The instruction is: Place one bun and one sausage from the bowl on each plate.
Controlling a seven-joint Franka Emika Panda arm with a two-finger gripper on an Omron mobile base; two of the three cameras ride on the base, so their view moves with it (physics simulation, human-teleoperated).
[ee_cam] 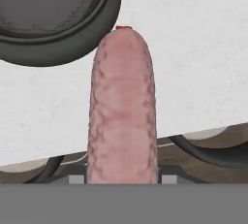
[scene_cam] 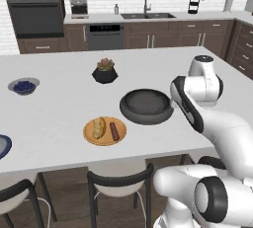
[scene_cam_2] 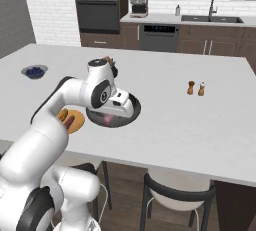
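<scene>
Sausage (ee_cam: 122, 106): pink, wrinkled skin, held lengthwise in the claw, which is clamped on it above the white counter (scene_cam: 59, 98) near the front edge; its far tip, marked with a red spot, points toward the bowl. Bowl (scene_cam: 147, 105): wide, shallow, dark grey-black, thick rim, standing on the counter toward the front edge; its inside looks bare in the left base view. Orange-tan plate (scene_cam: 105, 131): just beside the bowl on the arm's left, closer to the front edge, carrying one bun (scene_cam: 99, 128) and one dark reddish sausage (scene_cam: 114, 131) lying side by side. Blue plate (scene_cam: 3, 146): at the counter's left end near the front edge, cut off by the picture, well apart from the orange-tan plate. Black faceted plant pot (scene_cam: 105, 71): behind the bowl, toward mid-counter. Small grey bowl of blueberries (scene_cam: 23, 86): toward the left edge. Two small shakers (scene_cam_2: 195, 88): toward the right side of the counter, close together. Dark-framed chairs (scene_cam: 120, 185): below the front edge.
</scene>
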